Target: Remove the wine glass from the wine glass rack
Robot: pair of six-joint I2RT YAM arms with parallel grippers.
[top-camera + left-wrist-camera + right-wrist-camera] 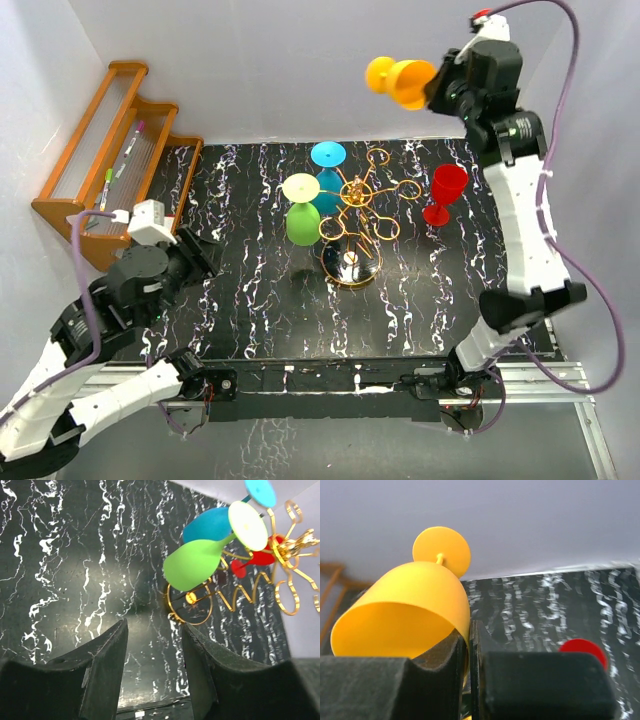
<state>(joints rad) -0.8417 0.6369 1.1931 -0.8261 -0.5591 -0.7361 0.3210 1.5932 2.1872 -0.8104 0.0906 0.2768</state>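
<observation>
The right gripper [437, 85] has its fingers clamped on the rim of an orange plastic wine glass [400, 80]. It holds the glass on its side in the air above the far edge of the black marbled table [250, 300], well apart from the gold wire wine glass rack [358, 205], which stands mid-table toward the far edge. A green plastic glass [302, 215] and a blue plastic glass [328, 170] hang upside down on the rack's left rings. A red plastic glass [445, 195] stands upright toward the right edge. The left gripper [195, 255] hovers near the left edge, fingers apart.
</observation>
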